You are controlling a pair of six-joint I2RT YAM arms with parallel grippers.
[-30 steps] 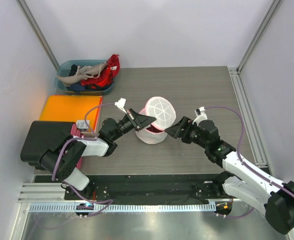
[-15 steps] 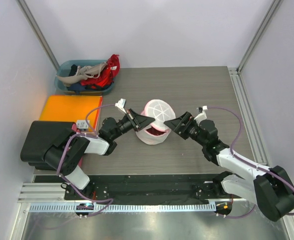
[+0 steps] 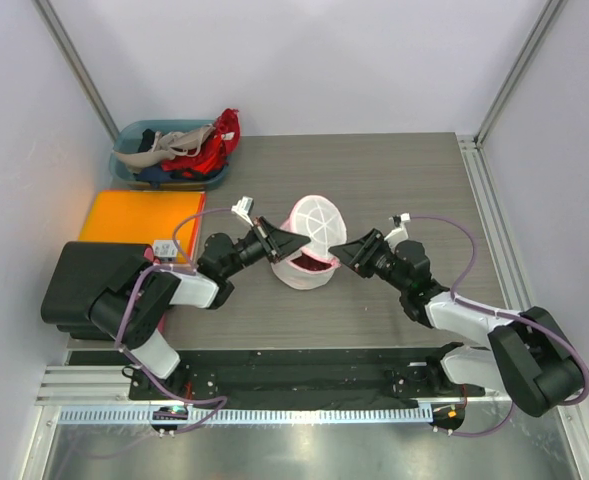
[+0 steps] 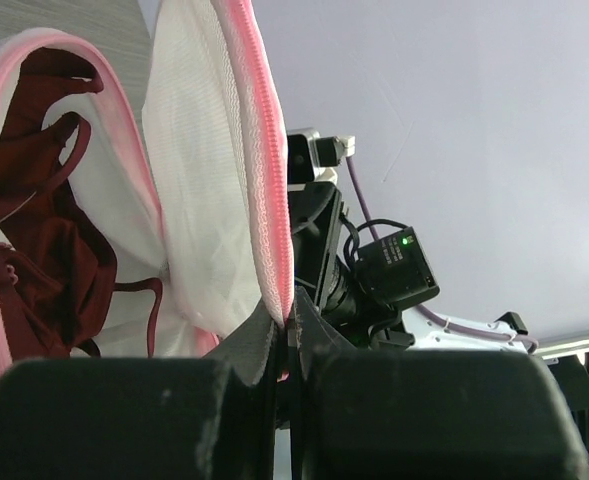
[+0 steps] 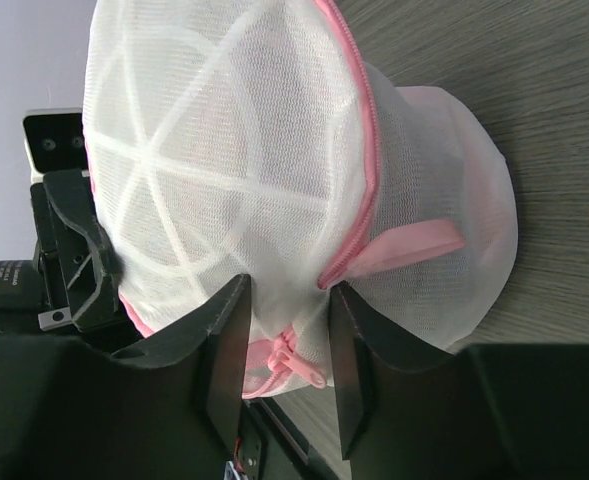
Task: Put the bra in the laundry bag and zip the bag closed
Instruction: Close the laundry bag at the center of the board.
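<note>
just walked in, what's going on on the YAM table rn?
The bra is already inside the laundry bag, which is not zipped yet: its lid stands open. The left gripper is shut on the bag's pink zip trim, holding the lid up. The right gripper is on the opposite side, jaws apart around the mesh by the zipper pull.

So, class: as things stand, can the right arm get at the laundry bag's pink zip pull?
Probably yes: the zip pull of the laundry bag lies between the open right fingers, with nothing in the way.
</note>
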